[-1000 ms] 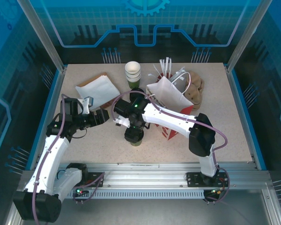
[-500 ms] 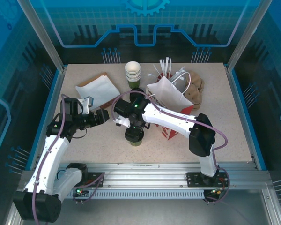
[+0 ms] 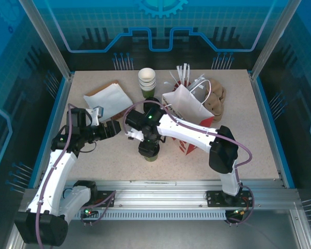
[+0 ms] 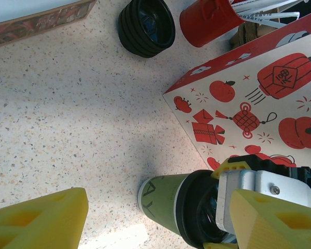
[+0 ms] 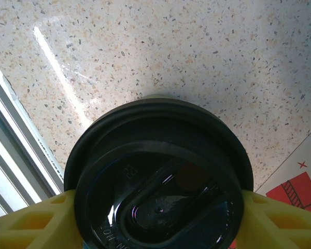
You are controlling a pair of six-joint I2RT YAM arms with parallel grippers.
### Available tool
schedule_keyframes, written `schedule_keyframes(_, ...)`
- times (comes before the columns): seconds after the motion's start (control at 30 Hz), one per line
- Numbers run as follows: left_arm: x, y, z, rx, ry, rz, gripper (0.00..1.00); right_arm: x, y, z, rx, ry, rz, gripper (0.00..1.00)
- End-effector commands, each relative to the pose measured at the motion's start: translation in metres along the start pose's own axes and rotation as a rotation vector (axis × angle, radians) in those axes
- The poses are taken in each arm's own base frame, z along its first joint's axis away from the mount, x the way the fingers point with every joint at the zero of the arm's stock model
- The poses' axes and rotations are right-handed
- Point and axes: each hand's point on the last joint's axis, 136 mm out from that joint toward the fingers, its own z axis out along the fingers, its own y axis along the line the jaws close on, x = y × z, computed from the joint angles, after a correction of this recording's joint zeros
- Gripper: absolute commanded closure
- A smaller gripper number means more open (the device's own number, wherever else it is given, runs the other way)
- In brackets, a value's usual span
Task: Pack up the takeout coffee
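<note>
The takeout coffee (image 3: pixel 152 156), an olive-green cup with a black lid, stands on the speckled table just left of the red-printed paper bag (image 3: pixel 189 147). My right gripper (image 3: pixel 149 147) reaches down over it. In the right wrist view its yellow fingers (image 5: pixel 26 223) press both sides of the black lid (image 5: pixel 158 171). The left wrist view has the cup (image 4: pixel 168 205) upright on the table with the right gripper's fingers at its lid. My left gripper (image 3: pixel 111 128) hovers open to the cup's left, its yellow fingertips (image 4: pixel 39 218) wide apart and holding nothing.
The printed bag (image 4: pixel 259 93) lies right of the cup. Behind it are a stack of black lids (image 4: pixel 146 27), a red cup of white straws (image 4: pixel 207 21) and a stack of lidless cups (image 3: pixel 146 80). A flat white paper packet (image 3: pixel 108 98) lies at the back left.
The right gripper's fingers have drawn in onto the cup's lid. The cup and the left arm have stayed where they were.
</note>
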Motion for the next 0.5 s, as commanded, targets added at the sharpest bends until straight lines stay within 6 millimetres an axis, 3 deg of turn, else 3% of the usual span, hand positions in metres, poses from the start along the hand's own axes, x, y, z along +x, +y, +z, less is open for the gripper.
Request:
schedule_keyframes(0.0, -0.004, -0.005, -0.003, 0.025, -0.015, -0.003, 0.27, -0.001, 0.01, -0.024, -0.024, -0.035, -0.035, 0.49)
schedule_keyframes(0.23, -0.01, -0.012, -0.01, 0.032, -0.046, 0.013, 0.27, -0.005, 0.02, -0.056, -0.08, -0.103, -0.05, 0.53)
schedule_keyframes(0.47, -0.038, -0.029, -0.029, 0.036, -0.167, 0.04, 0.27, -0.016, 0.03, -0.121, -0.123, -0.262, -0.082, 0.55)
